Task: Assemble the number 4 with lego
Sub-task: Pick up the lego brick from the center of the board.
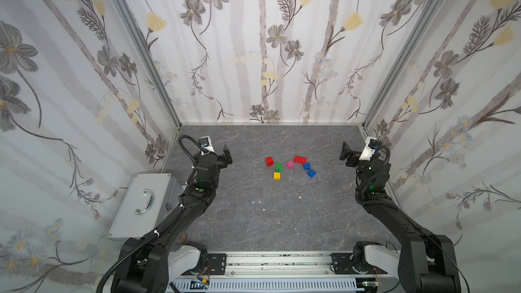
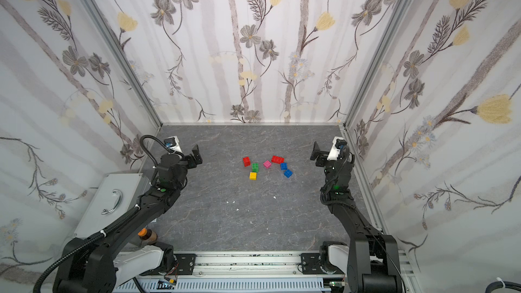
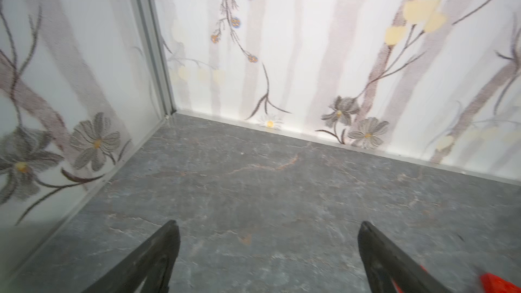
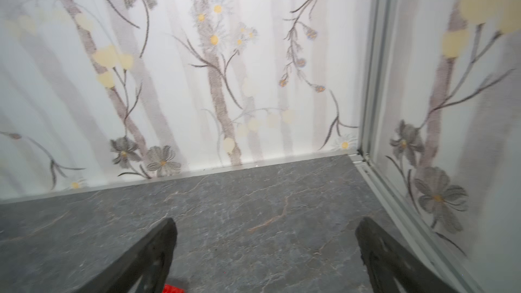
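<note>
Seven loose lego bricks lie apart on the grey table in both top views: a small red (image 1: 269, 161), green (image 1: 278, 167), yellow (image 1: 276, 175), pink (image 1: 289, 164), a longer red (image 1: 300, 159) and two blue (image 1: 306, 166) (image 1: 311, 173). The number 4 is not in view. My left gripper (image 1: 227, 155) hovers open left of the cluster, nothing between its fingers (image 3: 166, 249). My right gripper (image 1: 344, 150) hovers open to the right, also holding nothing. A red brick edge (image 3: 500, 284) shows in the left wrist view, and another red brick edge (image 4: 173, 288) in the right wrist view.
Floral walls enclose the table on three sides. A grey metal box with a handle (image 1: 141, 204) sits against the left wall. A brown bottle with an orange cap (image 2: 146, 235) stands near the left arm's base. A metal rail (image 1: 276, 260) runs along the front edge.
</note>
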Robot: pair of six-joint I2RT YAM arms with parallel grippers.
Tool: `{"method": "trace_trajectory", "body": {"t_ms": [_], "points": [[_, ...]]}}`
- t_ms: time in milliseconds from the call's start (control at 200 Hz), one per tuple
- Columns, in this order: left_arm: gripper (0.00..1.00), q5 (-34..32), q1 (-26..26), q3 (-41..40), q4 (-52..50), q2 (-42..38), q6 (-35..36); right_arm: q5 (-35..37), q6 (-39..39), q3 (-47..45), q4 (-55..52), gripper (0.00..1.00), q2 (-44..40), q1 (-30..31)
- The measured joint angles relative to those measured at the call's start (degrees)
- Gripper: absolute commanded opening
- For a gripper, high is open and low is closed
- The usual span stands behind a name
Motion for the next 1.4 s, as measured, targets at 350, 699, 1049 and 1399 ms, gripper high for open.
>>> {"method": "trace_trajectory", "body": {"t_ms": [350, 699, 1049, 1399], "points": [[1.00, -4.0, -3.0, 19.3, -29.3, 11.6, -22.6, -12.0, -3.3, 21.4, -43.2, 0.90, 18.7, 6.8], [1.00, 15.9, 5.1, 13.2, -26.9, 15.0, -29.9, -12.2, -5.6, 32.5, -60.2, 0.89, 32.8, 10.5], [1.00, 32.9, 4.6, 19.0, -28.1, 25.2, -28.5, -9.9, -6.7, 38.3, -62.5, 0.81, 39.8, 12.9], [1.00, 36.5, -4.7, 27.5, -30.8, 33.2, -26.7, -8.6, -7.7, 38.3, -64.2, 0.62, 40.6, 15.1]]}}
